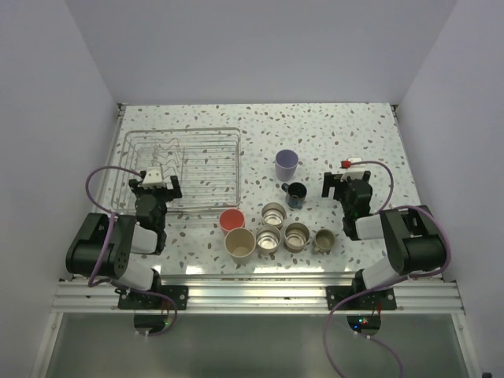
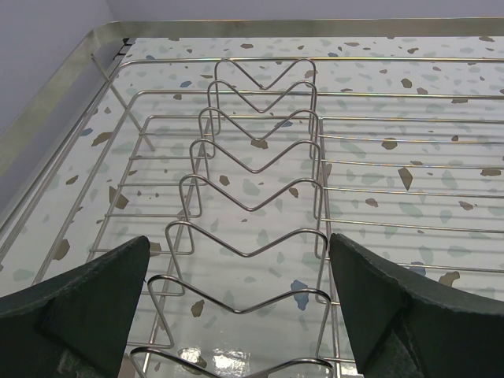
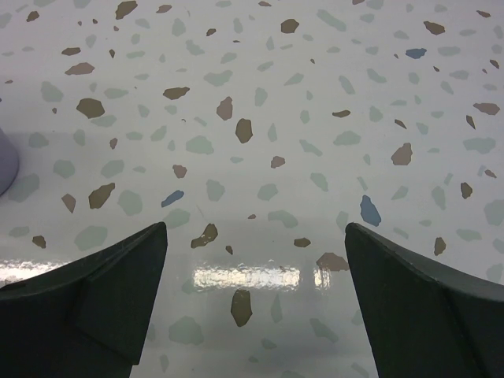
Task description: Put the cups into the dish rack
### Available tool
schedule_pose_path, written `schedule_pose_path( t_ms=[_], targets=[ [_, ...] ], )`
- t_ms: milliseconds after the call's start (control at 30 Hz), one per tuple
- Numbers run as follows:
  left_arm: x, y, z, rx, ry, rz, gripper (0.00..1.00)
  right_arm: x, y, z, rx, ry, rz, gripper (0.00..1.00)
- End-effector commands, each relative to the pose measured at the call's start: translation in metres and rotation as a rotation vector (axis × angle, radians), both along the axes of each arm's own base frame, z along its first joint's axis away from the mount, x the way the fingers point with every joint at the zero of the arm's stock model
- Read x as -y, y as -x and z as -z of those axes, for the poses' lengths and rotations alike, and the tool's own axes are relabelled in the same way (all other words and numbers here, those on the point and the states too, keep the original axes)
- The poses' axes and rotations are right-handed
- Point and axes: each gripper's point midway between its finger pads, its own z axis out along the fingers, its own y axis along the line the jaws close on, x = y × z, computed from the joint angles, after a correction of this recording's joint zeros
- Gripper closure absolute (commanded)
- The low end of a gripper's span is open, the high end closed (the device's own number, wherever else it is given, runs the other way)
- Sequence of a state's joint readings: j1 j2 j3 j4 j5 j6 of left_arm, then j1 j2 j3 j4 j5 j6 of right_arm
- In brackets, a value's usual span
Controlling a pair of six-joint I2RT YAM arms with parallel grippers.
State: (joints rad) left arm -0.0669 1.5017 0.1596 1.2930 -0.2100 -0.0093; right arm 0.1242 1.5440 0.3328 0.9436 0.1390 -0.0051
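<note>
The dish rack [image 1: 239,160] is a silver wire basket at the back left, with nothing in it. My left gripper [image 1: 155,186] hovers open over its near edge. In the left wrist view, the left gripper [image 2: 240,307] looks down the row of wavy prongs [image 2: 256,209]. Several cups stand at the table's middle: a lavender tumbler [image 1: 287,164], a black mug [image 1: 297,194], a red tumbler [image 1: 231,221], a beige tumbler [image 1: 240,243], three steel cups [image 1: 273,213], and an olive mug [image 1: 324,239]. My right gripper [image 1: 346,183] is open to the right of the black mug, and the right gripper [image 3: 256,291] sees only tabletop between its fingers.
The speckled table is walled on the left, back and right. The rack's metal rim [image 2: 79,87] runs close to the left wall. A sliver of the lavender tumbler [image 3: 4,161] shows at the left edge of the right wrist view.
</note>
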Motion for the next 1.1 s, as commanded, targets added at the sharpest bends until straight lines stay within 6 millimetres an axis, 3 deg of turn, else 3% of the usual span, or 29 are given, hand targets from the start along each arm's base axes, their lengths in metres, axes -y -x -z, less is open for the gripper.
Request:
schedule_pose_path(
  t_ms=[0, 33, 100, 133, 167, 200, 233, 300, 333, 367, 400, 433, 467, 500, 567, 600, 633, 667, 700, 767, 800, 833, 867, 900, 933, 967, 1000, 1067],
  targets=[
    [-0.004, -0.004, -0.017, 0.071, -0.011, -0.022, 0.00, -0.001, -0.012, -0.023, 0.080, -0.006, 0.004, 0.01],
    [-0.004, -0.004, -0.017, 0.071, -0.012, -0.021, 0.00, 0.000, -0.013, -0.026, 0.092, -0.006, 0.012, 0.01],
    [-0.004, -0.004, -0.017, 0.069, -0.012, -0.024, 0.00, 0.021, -0.021, -0.044, 0.095, -0.028, 0.164, 0.01],
    [-0.004, -0.003, -0.016, 0.066, -0.013, -0.024, 0.00, 0.026, -0.013, -0.036, -0.001, -0.038, 0.206, 0.02],
    [-0.004, -0.004, -0.016, 0.066, -0.012, -0.022, 0.00, 0.027, -0.024, -0.058, 0.023, -0.051, 0.212, 0.01],
    [-0.004, -0.004, -0.017, 0.069, -0.011, -0.024, 0.00, 0.028, -0.022, -0.060, -0.004, -0.045, 0.201, 0.01],
    [-0.004, -0.004, -0.016, 0.066, -0.012, -0.024, 0.00, 0.028, -0.025, -0.085, 0.044, -0.026, 0.186, 0.01],
    [-0.004, -0.004, -0.017, 0.069, -0.012, -0.022, 0.00, 0.029, -0.023, -0.107, 0.073, -0.030, 0.191, 0.01],
    [-0.004, -0.004, -0.016, 0.066, -0.013, -0.024, 0.00, 0.030, -0.017, -0.107, 0.043, -0.054, 0.211, 0.01],
    [-0.004, -0.004, -0.017, 0.068, -0.011, -0.022, 0.00, 0.031, -0.017, -0.139, 0.094, -0.106, 0.239, 0.01],
    [-0.004, -0.004, -0.016, 0.066, -0.011, -0.024, 0.00, 0.031, -0.007, -0.132, 0.033, -0.158, 0.275, 0.01],
    [-0.004, -0.004, -0.016, 0.065, -0.013, -0.021, 0.00, 0.030, -0.003, -0.139, 0.025, -0.192, 0.288, 0.01],
    [-0.004, -0.004, -0.016, 0.065, -0.011, -0.022, 0.00, 0.030, -0.001, -0.159, 0.046, -0.234, 0.304, 0.01],
    [-0.003, -0.006, -0.025, 0.094, -0.009, -0.021, 0.00, 0.027, 0.007, -0.151, -0.016, -0.273, 0.317, 0.01],
    [-0.013, -0.011, -0.013, -0.013, 0.020, -0.091, 0.00, 0.014, 0.010, -0.168, -0.025, -0.284, 0.233, 0.01],
    [-0.020, -0.030, -0.045, 0.021, 0.033, -0.142, 0.00, 0.007, 0.013, -0.171, -0.041, -0.258, 0.176, 0.01],
    [-0.022, -0.029, -0.028, -0.095, 0.032, -0.162, 0.00, 0.002, 0.014, -0.181, -0.030, -0.266, 0.139, 0.02],
    [-0.022, -0.033, -0.036, -0.096, 0.037, -0.169, 0.00, 0.003, 0.016, -0.187, -0.021, -0.267, 0.145, 0.01],
    [-0.018, -0.039, -0.062, -0.038, 0.068, -0.153, 0.00, 0.004, 0.020, -0.193, -0.011, -0.276, 0.151, 0.02],
    [-0.012, -0.037, -0.077, -0.036, 0.099, -0.125, 0.00, 0.001, 0.021, -0.209, 0.023, -0.279, 0.151, 0.01],
    [-0.006, -0.039, -0.111, 0.027, 0.140, -0.093, 0.00, -0.002, 0.019, -0.213, 0.028, -0.301, 0.145, 0.01],
    [-0.004, -0.034, -0.105, -0.042, 0.152, -0.090, 0.00, -0.008, 0.017, -0.216, 0.031, -0.315, 0.123, 0.01],
    [-0.003, -0.032, -0.114, -0.047, 0.172, -0.091, 0.00, -0.017, 0.013, -0.227, 0.048, -0.330, 0.086, 0.01],
    [0.004, -0.032, -0.146, 0.000, 0.223, -0.064, 0.00, -0.026, 0.011, -0.232, 0.054, -0.346, 0.055, 0.01],
    [0.006, -0.025, -0.143, -0.060, 0.235, -0.056, 0.00, -0.033, 0.006, -0.237, 0.057, -0.363, 0.036, 0.01],
    [0.012, -0.022, -0.152, -0.064, 0.254, -0.027, 0.00, -0.040, 0.004, -0.239, 0.054, -0.383, 0.015, 0.01],
    [0.030, -0.019, -0.180, -0.027, 0.295, 0.070, 0.00, -0.044, 0.001, -0.243, 0.062, -0.430, 0.011, 0.02],
    [0.048, -0.011, -0.192, -0.049, 0.360, 0.157, 0.00, -0.049, -0.006, -0.246, 0.061, -0.510, 0.027, 0.01]
  ],
)
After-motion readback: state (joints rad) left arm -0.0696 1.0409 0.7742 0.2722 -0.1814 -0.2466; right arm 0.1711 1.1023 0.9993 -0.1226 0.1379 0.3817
